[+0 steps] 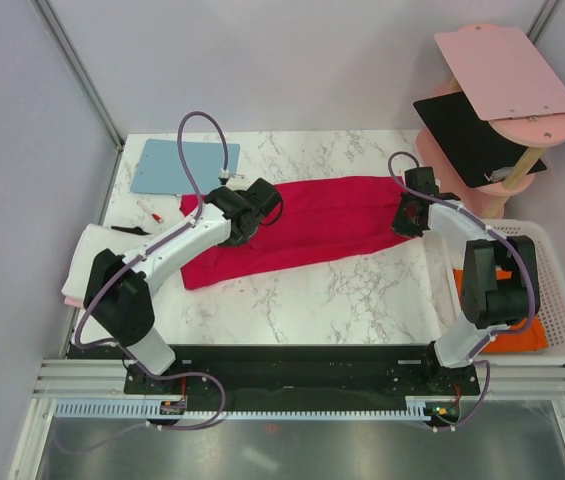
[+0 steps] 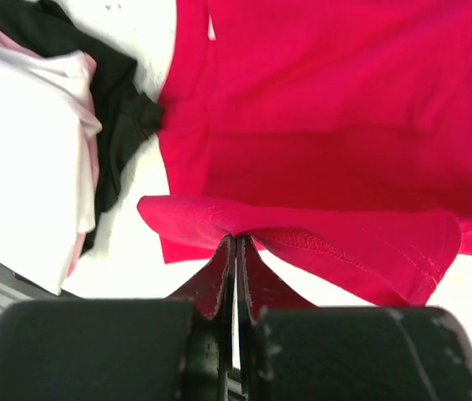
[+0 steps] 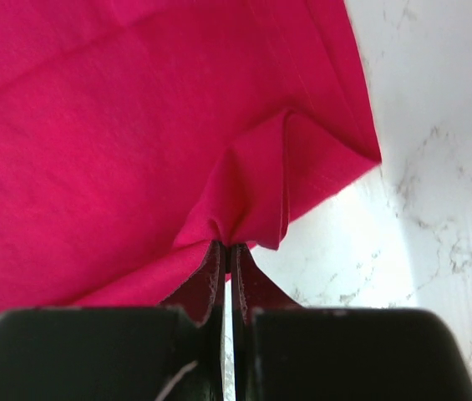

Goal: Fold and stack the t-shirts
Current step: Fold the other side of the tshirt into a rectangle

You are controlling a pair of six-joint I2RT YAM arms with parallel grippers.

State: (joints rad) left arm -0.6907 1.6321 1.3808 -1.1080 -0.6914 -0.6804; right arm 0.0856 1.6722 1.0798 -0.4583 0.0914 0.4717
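The crimson t-shirt lies spread on the bench, just right of the light-blue board. The left fingers are clamped on its edge at the end nearest the board. The right fingers pinch the edge at the end farthest from it.

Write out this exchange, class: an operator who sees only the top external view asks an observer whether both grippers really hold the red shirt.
Observer: Left wrist view: the left gripper is shut on a stitched hem fold of the crimson t-shirt.
Operator: And the right?
Observer: The right gripper pinches a bunched edge of it, standing in a peak.
Operator: Anything beside the left one?
Observer: Black cloth lies between the white t-shirt and the crimson one.
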